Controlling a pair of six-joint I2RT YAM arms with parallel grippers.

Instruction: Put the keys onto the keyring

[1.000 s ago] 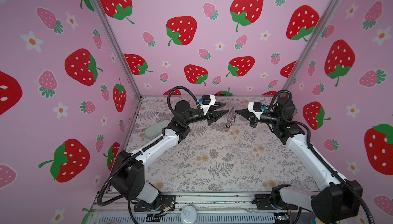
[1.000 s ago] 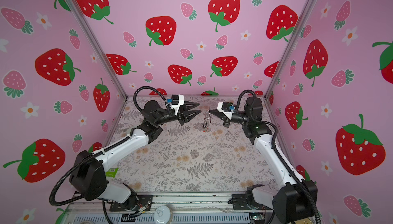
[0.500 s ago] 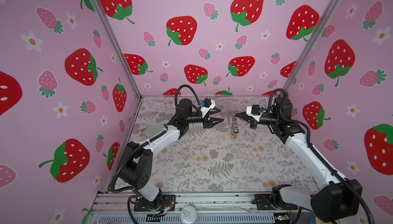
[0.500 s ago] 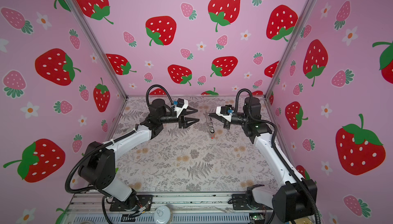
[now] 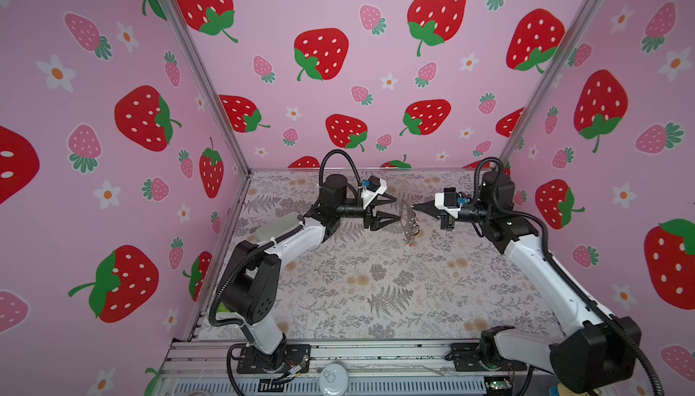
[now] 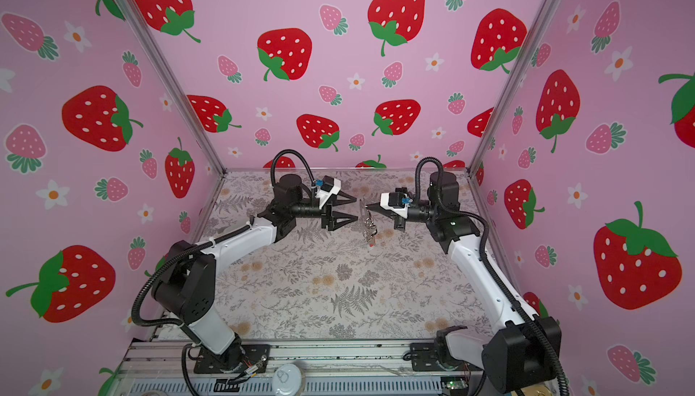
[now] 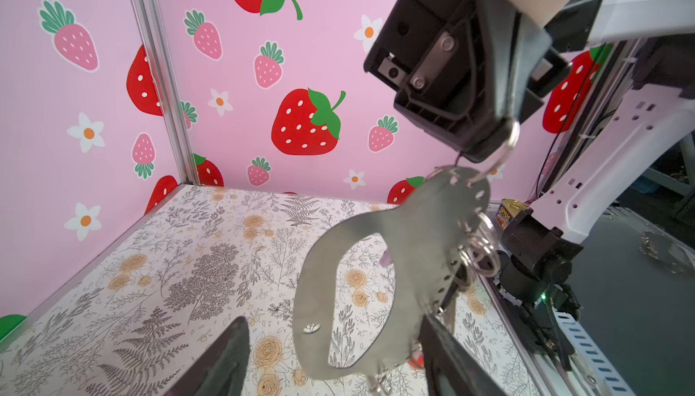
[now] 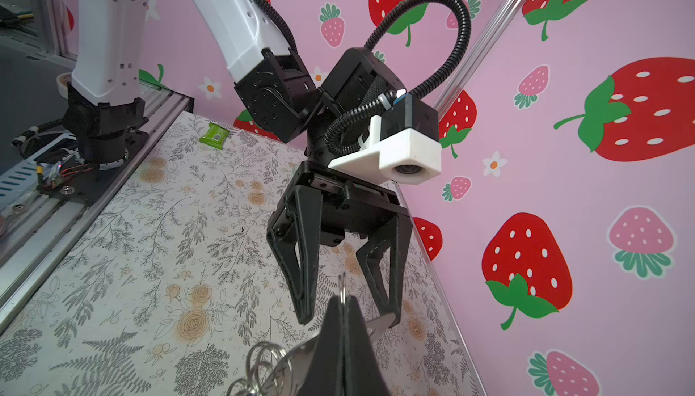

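Observation:
My right gripper is shut on the keyring's thin silvery ring, well above the table. The taupe strap loop hangs from it. Small keys dangle below the strap, with a red tag and a lilac one showing. More wire rings bunch beside the strap. My left gripper faces the right one, open wide. The strap's lower end hangs between its fingers, close to one; I cannot tell whether they touch.
A pale grey-green case lies at the table's left edge behind the left arm. A green packet sits near the left arm's base. Strawberry-print walls close in the left, back and right sides. A tin stands by the right arm's base.
The left gripper's jaws have spread wider. That gripper dropped, drew back, then came in around the strap. The right gripper, still holding the ring, sank slightly.

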